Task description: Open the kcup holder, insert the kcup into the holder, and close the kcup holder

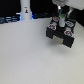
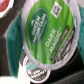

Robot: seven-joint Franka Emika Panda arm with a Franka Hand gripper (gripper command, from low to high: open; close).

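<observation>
The kcup [image 1: 60,18], a small pod with a green top, hangs between the fingers of my gripper [image 1: 60,20], which is shut on it just above the kcup holder [image 1: 61,36]. The holder is a black box at the exterior view's right, with red-and-white-topped pods [image 1: 52,25] in round slots on it. In the wrist view the kcup's green lid [image 2: 47,32] fills most of the picture, tilted. Under it lies another pod with a white and dark lid [image 2: 35,70]. Whether the holder's drawer is open, I cannot tell.
A white upright object [image 1: 25,9] stands at the back on the exterior view's left, beside dark items [image 1: 7,20] along the back edge. The white table [image 1: 25,55] spreads in front. A red patch [image 2: 4,6] shows at the wrist view's edge.
</observation>
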